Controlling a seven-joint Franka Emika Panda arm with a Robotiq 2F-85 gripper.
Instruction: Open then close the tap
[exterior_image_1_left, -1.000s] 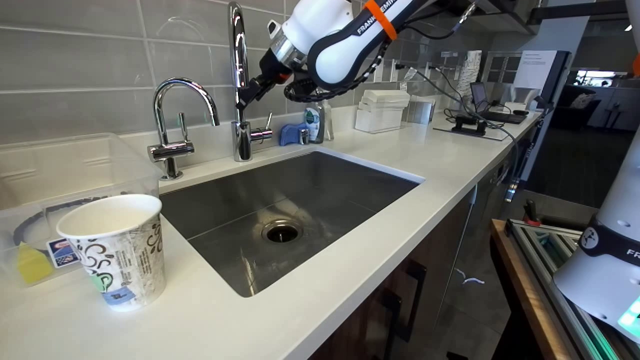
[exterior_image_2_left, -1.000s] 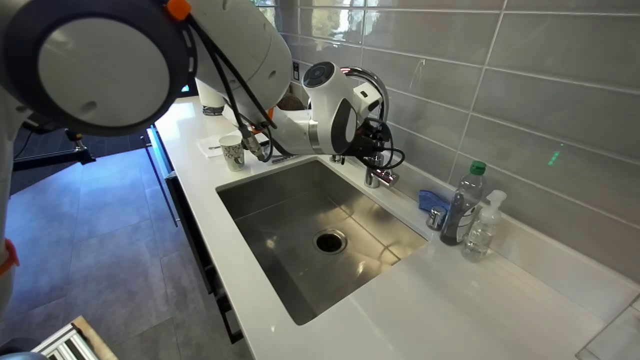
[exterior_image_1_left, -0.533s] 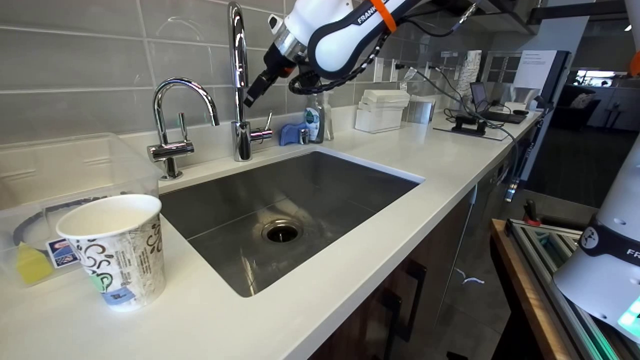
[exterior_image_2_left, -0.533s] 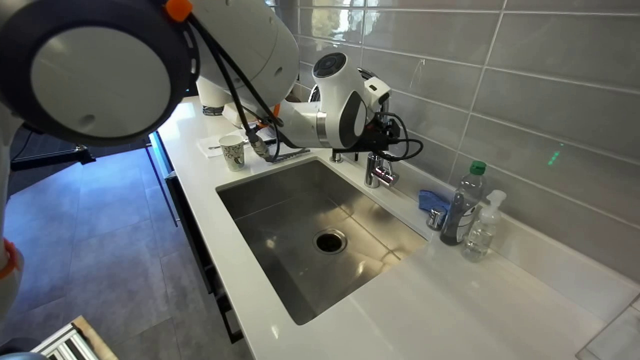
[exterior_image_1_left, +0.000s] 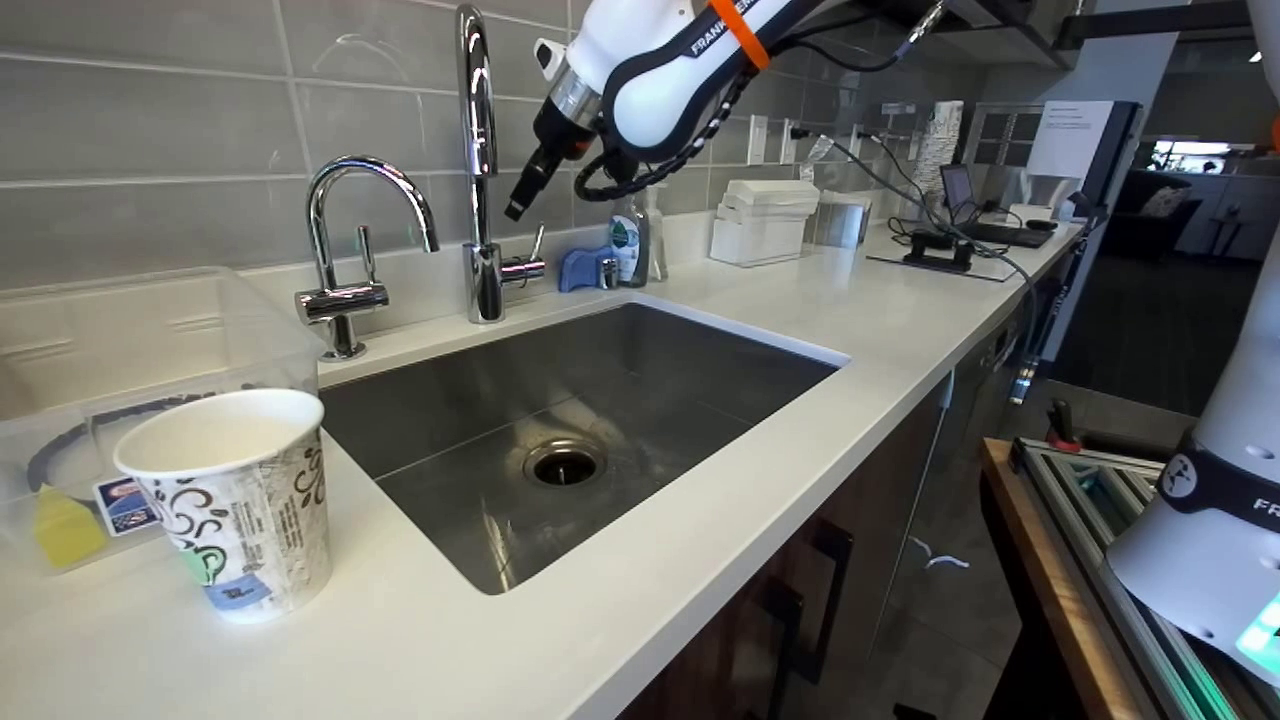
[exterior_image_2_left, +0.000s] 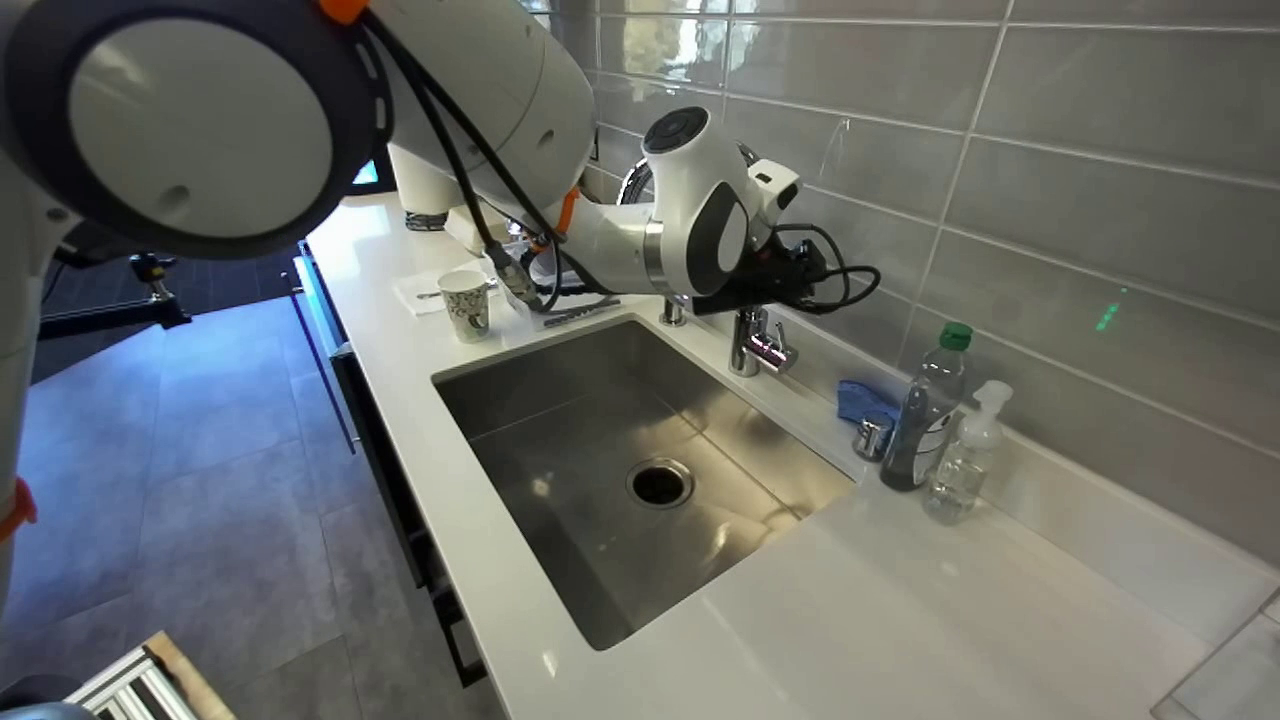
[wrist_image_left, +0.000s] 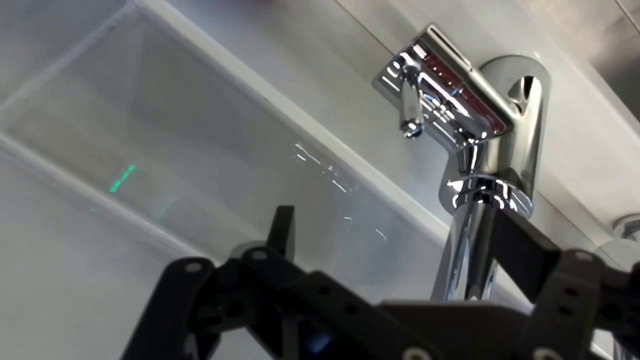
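Observation:
The tap (exterior_image_1_left: 480, 130) is a tall, slim chrome faucet behind the sink. Its small side lever (exterior_image_1_left: 538, 243) points up and slightly outward. In the other exterior view, the arm covers much of the tap (exterior_image_2_left: 745, 342), but the lever (exterior_image_2_left: 778, 335) shows. My gripper (exterior_image_1_left: 514, 212) hangs above the lever, beside the column and tilted down, apart from the lever. In the wrist view, my gripper (wrist_image_left: 392, 220) is open with nothing held. The tap body (wrist_image_left: 515, 125) and lever (wrist_image_left: 412, 107) lie beyond the fingertips; the right finger overlaps the column. Contact there cannot be told.
A short gooseneck faucet (exterior_image_1_left: 340, 295) stands left of the tap. A blue sponge (exterior_image_1_left: 585, 268) and soap bottle (exterior_image_1_left: 628, 240) stand on the lever side. The sink (exterior_image_1_left: 650, 480) lies in front. A tiled wall (exterior_image_2_left: 1080, 200) is close behind. A paper cup (exterior_image_1_left: 240, 510) stands on the counter.
My gripper has moved away from the tap column toward the lever side and tilted further down. The tap and lever look the same.

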